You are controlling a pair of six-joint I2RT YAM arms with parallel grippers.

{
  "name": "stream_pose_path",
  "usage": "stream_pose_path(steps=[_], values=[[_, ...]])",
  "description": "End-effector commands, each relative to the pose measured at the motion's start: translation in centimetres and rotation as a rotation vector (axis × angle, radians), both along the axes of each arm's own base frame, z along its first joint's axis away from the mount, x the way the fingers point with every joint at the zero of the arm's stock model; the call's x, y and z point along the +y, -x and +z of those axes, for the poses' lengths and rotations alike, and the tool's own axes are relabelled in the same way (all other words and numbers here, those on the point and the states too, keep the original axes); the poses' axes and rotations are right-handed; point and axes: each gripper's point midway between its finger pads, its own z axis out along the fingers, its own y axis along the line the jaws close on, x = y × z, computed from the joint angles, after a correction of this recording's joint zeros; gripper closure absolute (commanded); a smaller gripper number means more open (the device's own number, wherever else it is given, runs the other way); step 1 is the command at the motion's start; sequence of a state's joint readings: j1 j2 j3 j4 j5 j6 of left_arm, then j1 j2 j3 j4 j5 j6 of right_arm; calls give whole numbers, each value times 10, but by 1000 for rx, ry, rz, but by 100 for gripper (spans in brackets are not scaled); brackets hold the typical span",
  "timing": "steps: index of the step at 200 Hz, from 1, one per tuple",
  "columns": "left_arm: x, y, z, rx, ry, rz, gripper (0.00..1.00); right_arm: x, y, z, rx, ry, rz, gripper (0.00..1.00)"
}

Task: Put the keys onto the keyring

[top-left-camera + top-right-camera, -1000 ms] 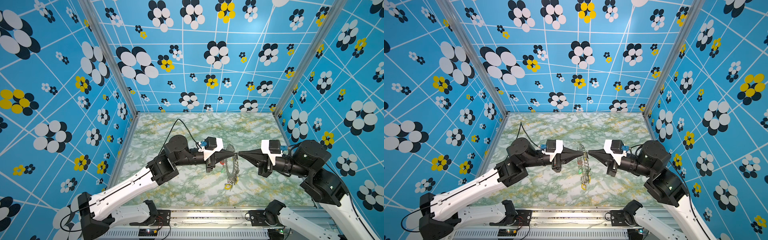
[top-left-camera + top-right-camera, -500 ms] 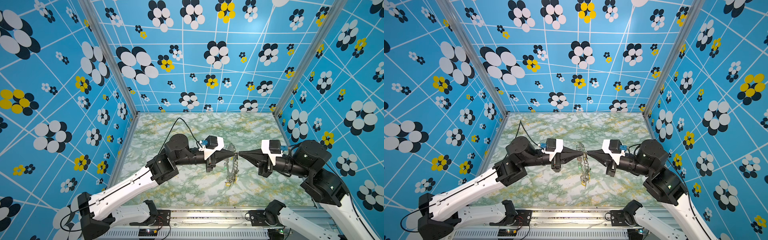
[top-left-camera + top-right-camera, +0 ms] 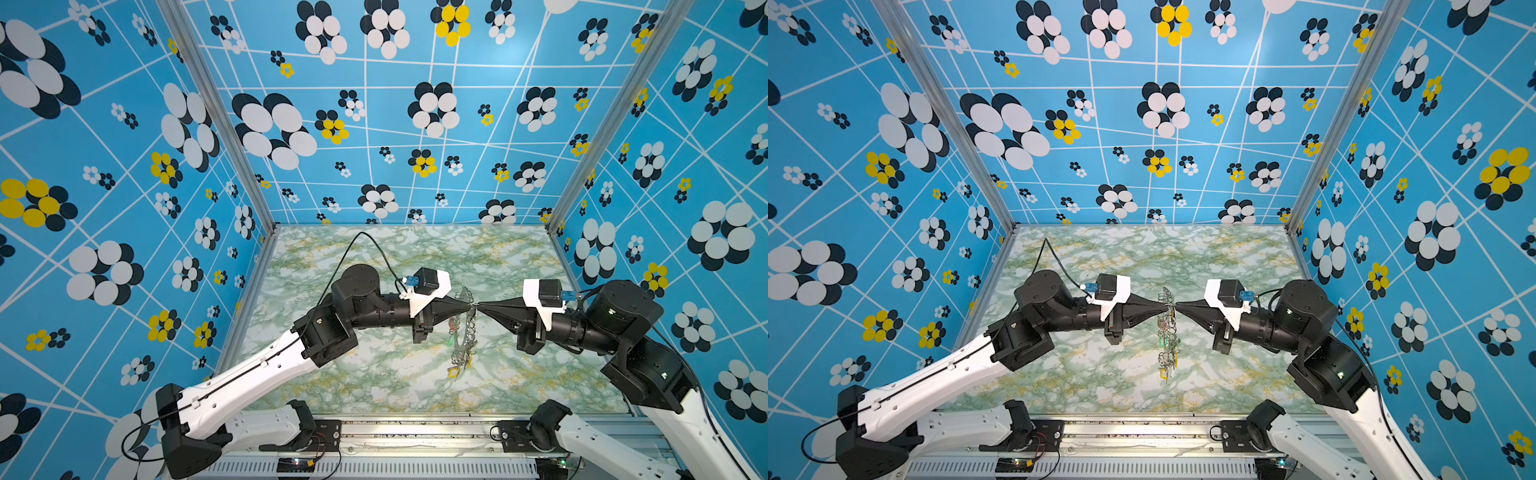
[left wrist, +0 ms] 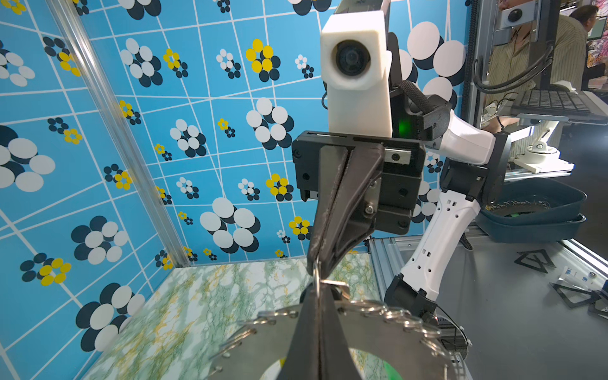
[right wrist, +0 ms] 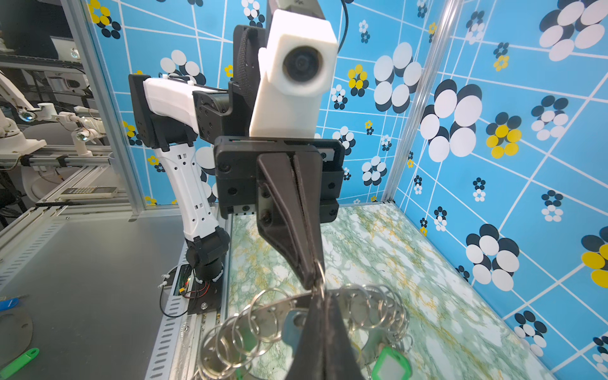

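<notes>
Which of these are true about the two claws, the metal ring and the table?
1. The left gripper and right gripper meet tip to tip at the keyring. True.
2. Both grippers are wide open. False: both are shut, pinching a wire loop on its rim.
3. The keyring lies flat on the table. False: it is held on edge between the grippers.
4. A green tag hangs on the keyring. True.
5. The table is plain white. False: it is green-and-yellow marbled.

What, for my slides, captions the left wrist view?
Left gripper and right gripper, both shut, meet tip to tip at a wire loop on the keyring.
</notes>
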State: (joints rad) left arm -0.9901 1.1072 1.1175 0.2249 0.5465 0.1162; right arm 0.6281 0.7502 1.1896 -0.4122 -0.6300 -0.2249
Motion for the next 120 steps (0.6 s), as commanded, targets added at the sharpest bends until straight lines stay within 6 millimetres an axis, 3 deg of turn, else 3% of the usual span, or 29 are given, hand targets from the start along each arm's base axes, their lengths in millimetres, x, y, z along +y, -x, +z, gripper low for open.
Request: stream_pose_path(steps=[1,120], values=[[1,17,23,-21,41,-68,100,-2,-3,2,0,7,-25,100],[-1,9,15,49,-18,-37,100,-8,3,16,-41,-28,-35,100]])
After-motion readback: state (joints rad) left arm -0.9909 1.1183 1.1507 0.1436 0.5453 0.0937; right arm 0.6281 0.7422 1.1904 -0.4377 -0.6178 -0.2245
